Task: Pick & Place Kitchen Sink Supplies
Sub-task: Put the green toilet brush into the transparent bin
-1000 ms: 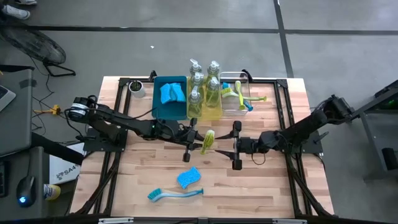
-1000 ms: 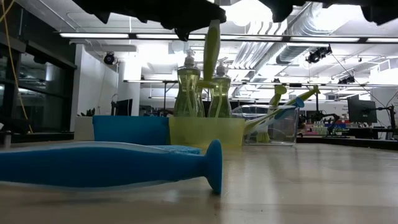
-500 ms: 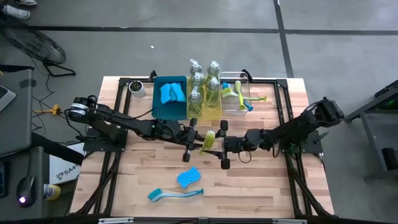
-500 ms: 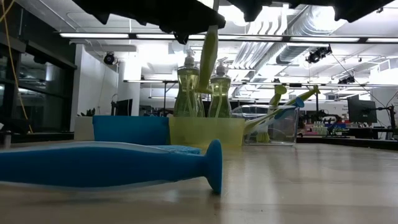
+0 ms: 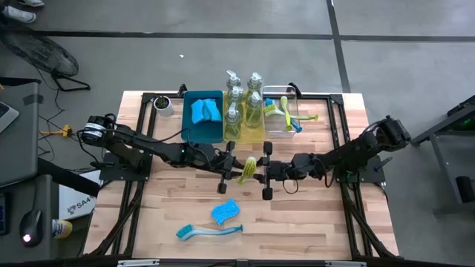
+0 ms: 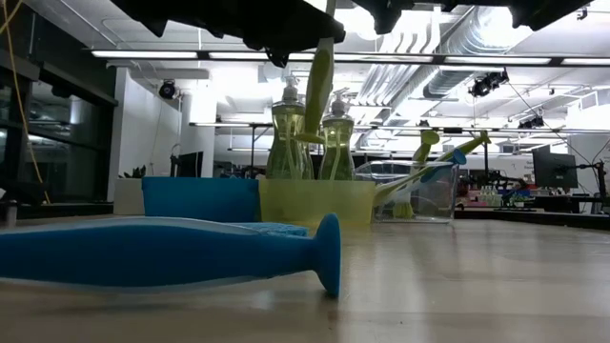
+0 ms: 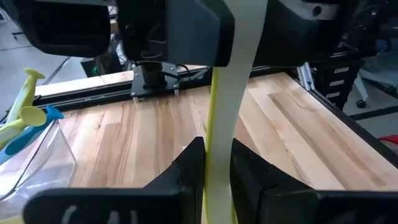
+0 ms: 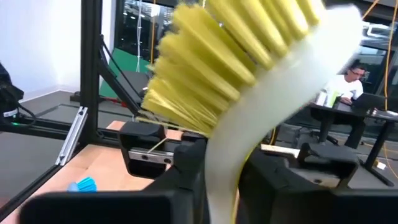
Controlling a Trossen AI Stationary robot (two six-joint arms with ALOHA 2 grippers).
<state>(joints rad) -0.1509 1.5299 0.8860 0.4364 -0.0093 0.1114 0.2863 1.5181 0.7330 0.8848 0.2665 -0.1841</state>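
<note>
The right gripper (image 5: 265, 172) has moved in over the last second and now meets the left gripper (image 5: 225, 169) above mid-table, with the yellow-green dish brush (image 5: 248, 168) between them. The left fingers (image 7: 189, 163) are nearly closed, pinching the brush's handle. In the right wrist view the brush's neck sits between that arm's fingers (image 8: 189, 163), which are nearly closed; I cannot tell whether they touch it. This looks like a handover toward the clear bin (image 5: 277, 124) behind. A blue dish brush (image 5: 208, 231) and blue sponge (image 5: 225, 211) lie nearer the front edge, untouched.
</note>
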